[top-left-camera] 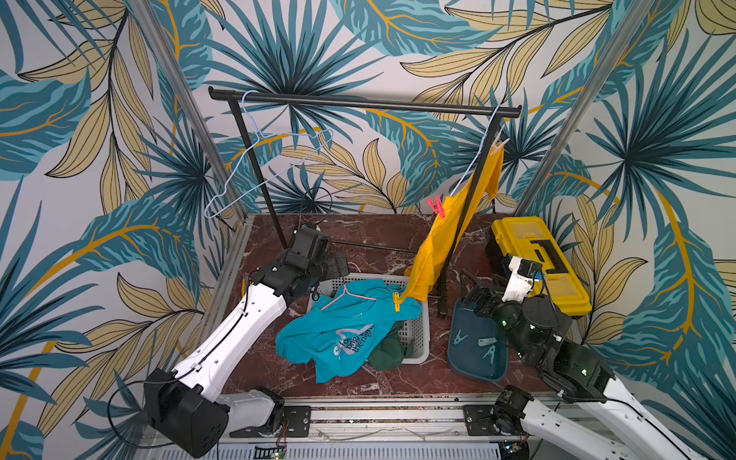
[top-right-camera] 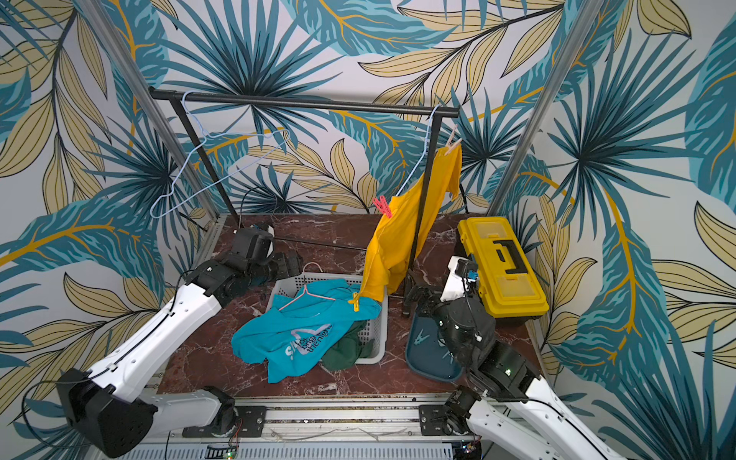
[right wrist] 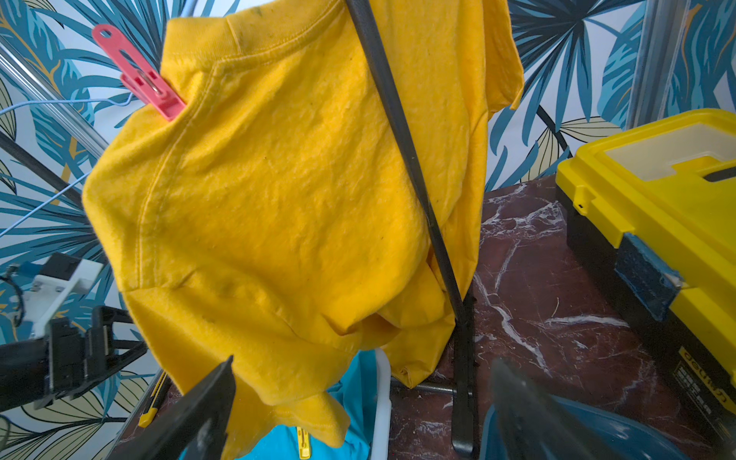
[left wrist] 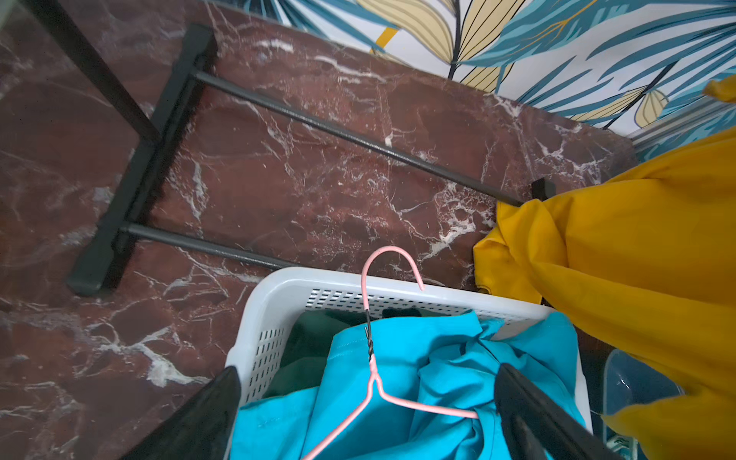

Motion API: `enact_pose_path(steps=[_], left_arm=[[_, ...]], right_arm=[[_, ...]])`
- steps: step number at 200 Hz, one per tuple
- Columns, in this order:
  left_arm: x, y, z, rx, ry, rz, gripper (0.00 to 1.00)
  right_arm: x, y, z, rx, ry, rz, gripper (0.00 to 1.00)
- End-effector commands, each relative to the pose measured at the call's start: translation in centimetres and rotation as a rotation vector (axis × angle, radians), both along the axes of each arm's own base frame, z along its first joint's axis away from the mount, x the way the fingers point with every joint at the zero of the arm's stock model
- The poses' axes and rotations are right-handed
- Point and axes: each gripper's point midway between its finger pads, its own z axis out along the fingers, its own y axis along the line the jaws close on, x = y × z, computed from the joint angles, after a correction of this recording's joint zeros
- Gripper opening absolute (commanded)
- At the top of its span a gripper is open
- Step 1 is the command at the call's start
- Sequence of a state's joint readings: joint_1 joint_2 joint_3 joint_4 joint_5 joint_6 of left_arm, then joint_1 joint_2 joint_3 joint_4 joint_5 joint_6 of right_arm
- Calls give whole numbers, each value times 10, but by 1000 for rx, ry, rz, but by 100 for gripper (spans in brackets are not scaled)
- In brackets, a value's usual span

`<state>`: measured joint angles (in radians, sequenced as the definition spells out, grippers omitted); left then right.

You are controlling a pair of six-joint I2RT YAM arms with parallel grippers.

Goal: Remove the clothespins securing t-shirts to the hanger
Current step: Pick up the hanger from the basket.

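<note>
While three teal clothespins [top-left-camera: 488, 341] lie in the tray [top-left-camera: 470, 366], a red pin [top-left-camera: 437, 206] and a peach pin [top-left-camera: 500, 141] hold the yellow shirt [top-left-camera: 438, 247] on the rack [top-left-camera: 358, 102], and a yellow pin [top-left-camera: 396, 301] grips the turquoise shirt [top-left-camera: 338, 330]; my left claw [left wrist: 366, 370] and right claw [right wrist: 358, 366] stand wide, empty.

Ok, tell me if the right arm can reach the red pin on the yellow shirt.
Probably yes. The right gripper is open and faces the yellow shirt; the red pin juts from its shoulder edge, unobstructed. The rack post stands clear of the pin. The gripper must rise.
</note>
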<state>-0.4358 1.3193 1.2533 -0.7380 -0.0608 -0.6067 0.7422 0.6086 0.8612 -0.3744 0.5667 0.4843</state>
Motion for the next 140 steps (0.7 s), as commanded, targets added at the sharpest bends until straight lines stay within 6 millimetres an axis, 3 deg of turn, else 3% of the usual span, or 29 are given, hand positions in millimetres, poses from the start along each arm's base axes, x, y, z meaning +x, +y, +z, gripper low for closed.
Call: enact_pose_path(steps=[1, 37, 86, 140], left_arm=[[4, -27, -2, -90, 63, -83, 99], [14, -41, -29, -130, 169, -98, 83], [18, -34, -63, -81, 240, -45, 80], [26, -45, -89, -79, 324, -68, 49]], right_arm=[[-1, 3, -13, -10, 29, 16, 99], [-2, 4, -17, -7, 41, 24, 99], [-2, 6, -24, 3, 46, 30, 99], [-5, 3, -22, 0, 37, 30, 99]])
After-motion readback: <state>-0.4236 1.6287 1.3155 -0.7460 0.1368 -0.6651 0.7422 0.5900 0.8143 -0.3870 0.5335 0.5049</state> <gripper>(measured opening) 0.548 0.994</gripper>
